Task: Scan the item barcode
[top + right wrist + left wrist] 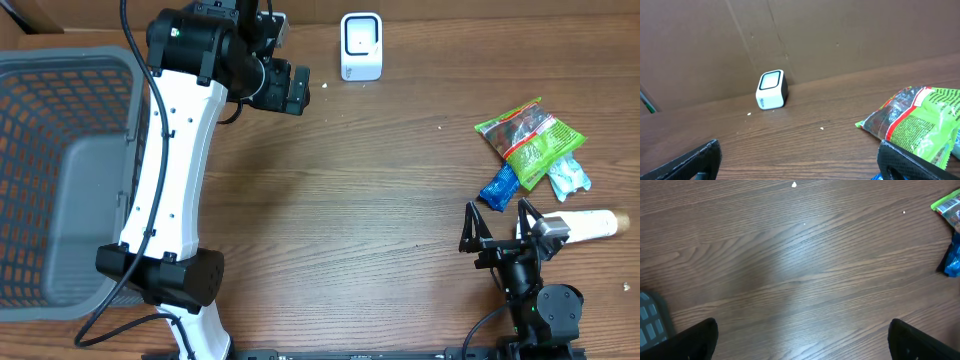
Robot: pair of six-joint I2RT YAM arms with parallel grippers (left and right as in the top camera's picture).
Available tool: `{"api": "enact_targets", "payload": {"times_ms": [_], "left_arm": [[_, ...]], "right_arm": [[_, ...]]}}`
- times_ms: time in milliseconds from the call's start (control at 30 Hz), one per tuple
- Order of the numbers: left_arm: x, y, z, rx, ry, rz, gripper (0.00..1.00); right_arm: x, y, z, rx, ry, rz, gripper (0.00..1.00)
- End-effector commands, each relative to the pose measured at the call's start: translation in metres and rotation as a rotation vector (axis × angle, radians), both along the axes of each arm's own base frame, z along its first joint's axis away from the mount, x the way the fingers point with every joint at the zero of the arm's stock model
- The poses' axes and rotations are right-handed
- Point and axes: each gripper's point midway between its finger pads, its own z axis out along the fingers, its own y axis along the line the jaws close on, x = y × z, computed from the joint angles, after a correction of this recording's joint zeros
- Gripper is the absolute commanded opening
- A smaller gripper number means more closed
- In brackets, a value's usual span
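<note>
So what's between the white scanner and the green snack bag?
Nothing but bare table and a few white specks between scanner and green snack bag, clearest in the right wrist view.

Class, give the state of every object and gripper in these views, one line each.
Grey mesh plastic basket: upright, nothing seen inside.
White box-shaped barcode scanner: standing upright, untouched.
Green snack packet: lying flat, ungripped.
Dark blue crinkled wrapper: lying flat, ungripped.
Pale blue packet: lying flat, ungripped.
Cream tube: lying on its side.
Left gripper: open, empty.
Right gripper: open, empty.
</note>
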Motion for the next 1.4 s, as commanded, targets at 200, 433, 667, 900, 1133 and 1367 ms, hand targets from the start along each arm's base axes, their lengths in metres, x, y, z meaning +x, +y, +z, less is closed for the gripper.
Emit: {"api": "enact_targets", "payload": {"times_ms": [200, 433, 667, 900, 1133, 1367], "left_arm": [[0.002, 0.000, -0.005, 0.013, 0.006, -0.019, 1.00], [0.002, 0.000, -0.005, 0.013, 0.006, -0.020, 0.99], [-0.001, 0.002, -0.007, 0.025, 0.021, -0.017, 1.00], [0.010, -0.003, 0.013, -0.018, -0.129, -0.031, 1.00], [-0.022, 0.033, 0.010, -0.097, -0.441, 0.023, 1.00], [-0.083, 0.080, -0.031, -0.124, -0.586, 0.125, 1.00]], "right_arm": [[0.000, -0.001, -0.002, 0.000, -0.004, -0.009, 1.00], [0.000, -0.001, -0.002, 0.000, -0.004, -0.009, 1.00], [0.000, -0.001, -0.002, 0.000, -0.004, -0.009, 1.00], [0.000, -0.001, -0.002, 0.000, -0.004, -0.009, 1.00], [0.000, -0.001, -0.002, 0.000, -0.004, -0.009, 1.00], [0.000, -0.001, -0.002, 0.000, -0.004, -0.009, 1.00]]}}
